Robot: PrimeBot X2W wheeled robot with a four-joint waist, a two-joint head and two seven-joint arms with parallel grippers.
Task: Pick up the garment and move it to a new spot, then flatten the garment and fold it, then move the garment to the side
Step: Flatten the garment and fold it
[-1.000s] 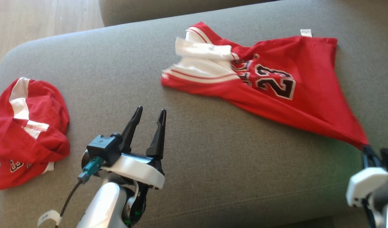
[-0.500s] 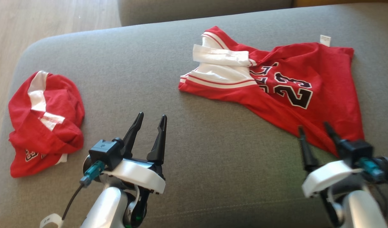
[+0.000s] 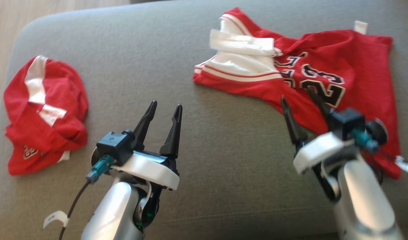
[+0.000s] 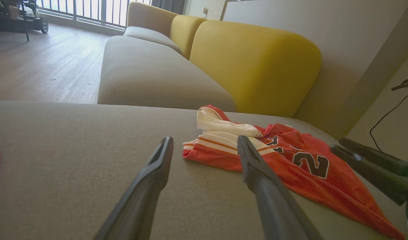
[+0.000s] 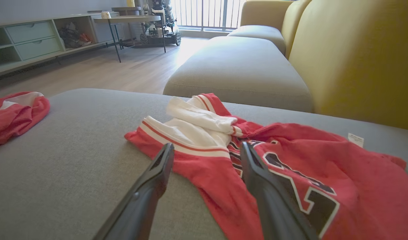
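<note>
The right gripper (image 3: 297, 95) stood wide open and empty, fingers over the near edge of the jersey (image 3: 364, 66). The left gripper (image 3: 166, 104), also wide open and empty, hung over bare cushion (image 3: 124, 50), well apart from the cloth. The jersey lay rumpled at the cushion's far right, a white sleeve (image 3: 240, 43) bunched over its chest. A grab there would likely pinch both layers, so spreading would drag the bunch along instead of flattening it. The other red piece (image 3: 47, 110) at the left could be taken by mistake.
</note>
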